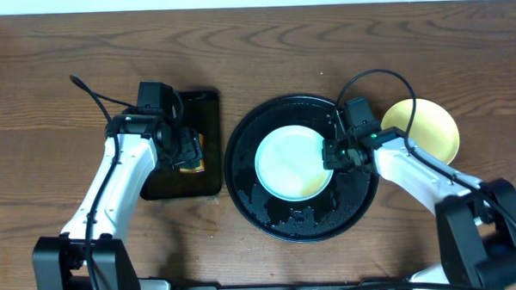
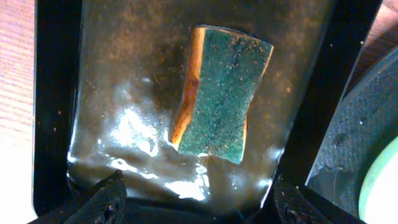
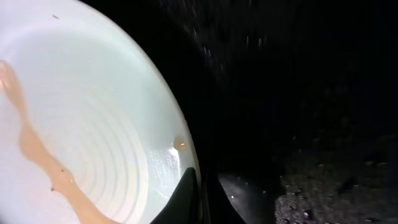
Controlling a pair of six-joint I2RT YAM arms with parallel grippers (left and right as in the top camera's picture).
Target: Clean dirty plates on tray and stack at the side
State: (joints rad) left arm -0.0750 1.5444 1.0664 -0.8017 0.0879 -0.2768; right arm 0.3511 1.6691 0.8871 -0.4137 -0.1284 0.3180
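Observation:
A pale mint-blue plate (image 1: 289,161) lies in the large round black tray (image 1: 242,176), with a brownish smear near its lower right. My right gripper (image 1: 334,153) is shut on that plate's right rim. In the right wrist view one finger lies on the plate (image 3: 93,124) and the other outside the rim, with my gripper (image 3: 208,193) pinching it. A thin brown streak runs across the plate. A pale yellow plate (image 1: 425,129) lies on the bare wood to the right of the tray. My left gripper (image 1: 188,152) (image 2: 199,190) is open and empty above a green sponge (image 2: 221,93). I see no second mint-blue plate.
The sponge lies in a small rectangular black tray (image 1: 160,187) (image 2: 106,74) whose bottom is wet and brownish. The round tray's floor (image 3: 323,124) is wet with specks. The round tray's rim (image 2: 348,130) shows at the right of the left wrist view.

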